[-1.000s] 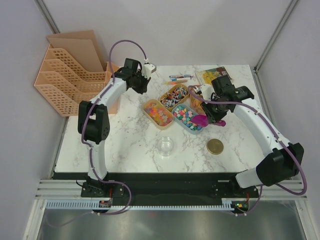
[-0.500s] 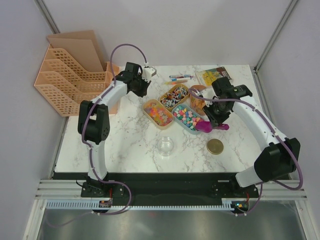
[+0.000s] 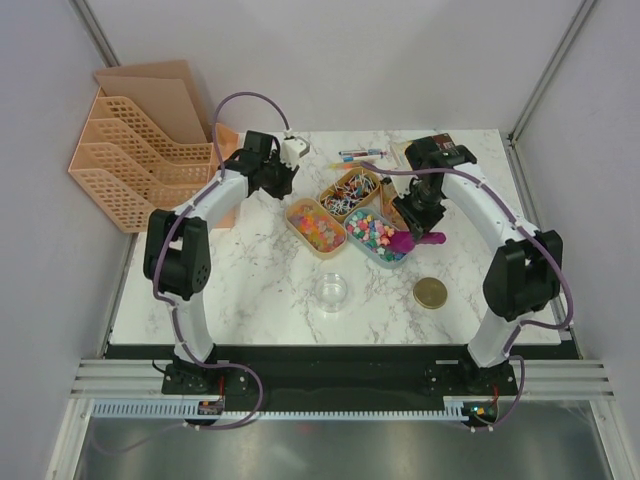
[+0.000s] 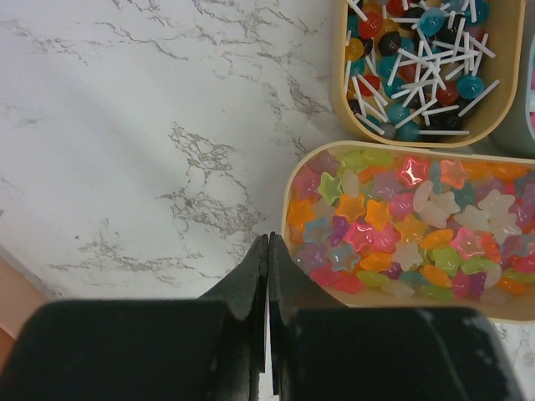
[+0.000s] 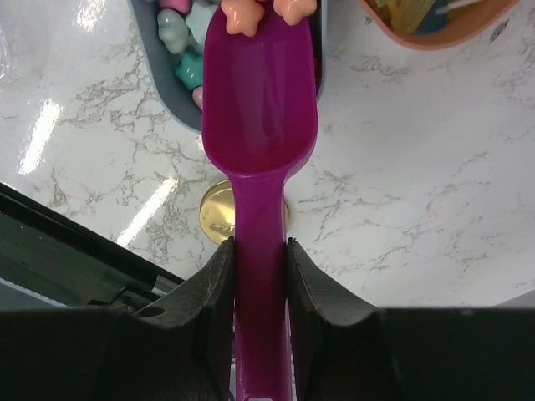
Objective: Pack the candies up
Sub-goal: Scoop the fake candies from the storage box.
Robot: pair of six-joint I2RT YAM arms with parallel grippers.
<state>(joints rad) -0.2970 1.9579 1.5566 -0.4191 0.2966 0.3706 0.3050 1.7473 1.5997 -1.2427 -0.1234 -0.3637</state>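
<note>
**A:** The right arm [image 3: 497,212] has folded its elbow inward since a second ago, and the scoop [image 5: 261,109] still lies over the blue tray [image 5: 320,58].

**B:** Nearest, the top view alone shows a clear jar [image 3: 331,292] on the table [image 3: 250,285]. The gold lid [image 5: 216,219] shows from the right wrist too, under the scoop's neck.

**A:** The right tool [image 5: 260,251] is clamped on the scoop's handle, with two candies [image 5: 242,15] at its tip, over the tray.

**B:** The left tool [image 4: 267,251] is pressed together, just beside the star tray [image 4: 288,200]. The lollipop tray [image 4: 338,83] sits beyond it. The pens [image 3: 360,154] farthest off show only from above.
</note>
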